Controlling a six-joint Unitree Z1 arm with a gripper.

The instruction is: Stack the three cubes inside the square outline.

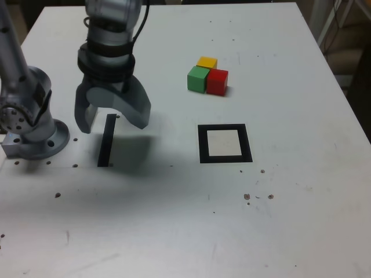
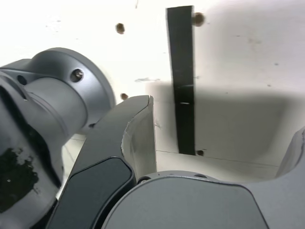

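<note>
Three cubes sit bunched together on the white table toward the back: a green cube (image 1: 197, 79), a red cube (image 1: 217, 81) touching it on the exterior view's right, and a yellow cube (image 1: 207, 62) behind them. The square outline (image 1: 225, 143), black with a pale centre, lies flat in front of the cubes with nothing in it. My gripper (image 1: 112, 121) hangs open over the table far to the exterior view's left of the cubes, jaws spread wide and holding nothing. In the wrist view the gripper (image 2: 224, 124) straddles a black strip; no cube shows there.
A thin black strip (image 1: 106, 141) (image 2: 183, 81) lies on the table under the gripper. The arm's grey base (image 1: 32, 130) (image 2: 43, 114) stands at the exterior view's left edge. Small dark specks dot the table (image 1: 174, 220).
</note>
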